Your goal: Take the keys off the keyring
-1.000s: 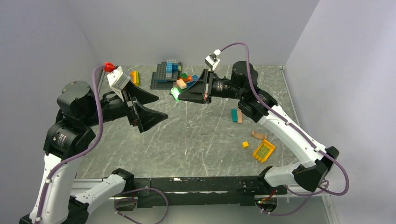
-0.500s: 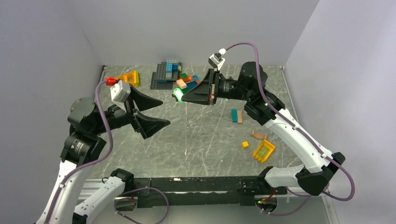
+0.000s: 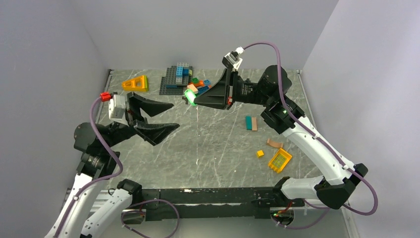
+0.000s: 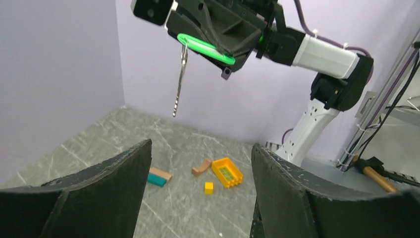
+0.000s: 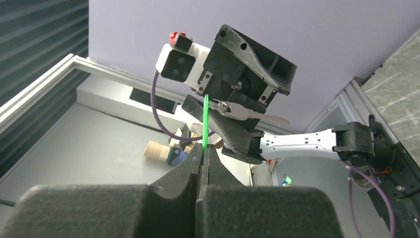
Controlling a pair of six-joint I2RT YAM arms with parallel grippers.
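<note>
**Over the table [image 3: 213, 148]: right gripper [image 3: 194, 101] clamps the green keyring [image 4: 205, 47], 1 key [image 4: 182, 82] dangling**

At the near edge, the black rail [image 3: 208, 196] runs across under both arms. Just beyond it, on the right, a yellow tray [image 3: 280, 160] lies flat. A small yellow brick [image 3: 260, 153] sits beside it and a tan piece [image 3: 274, 144] just behind. A little farther up, a teal brick [image 3: 248, 123] and a tan brick [image 3: 254, 124] lie side by side, touching.

Now the middle. The left gripper [image 3: 176, 116] hangs above the table's left half, jaws spread wide, nothing between them, fingers pointing toward the right gripper. Facing it, and clear of it, the right gripper is squeezed tight on the green keyring, held up off the table.

The left wrist view shows it best. The ring sticks out from the closed fingertips and 1 silver key hangs down from it in mid-air, touching nothing else. From the right wrist view the ring is edge-on, a thin green line rising out of the pinched fingers.

At the far edge, a grey baseplate [image 3: 171, 84] carries blue bricks. A loose heap of coloured bricks [image 3: 198, 84] sits just beside it. An orange wedge-shaped piece [image 3: 136, 83] lies off to the left.
</note>
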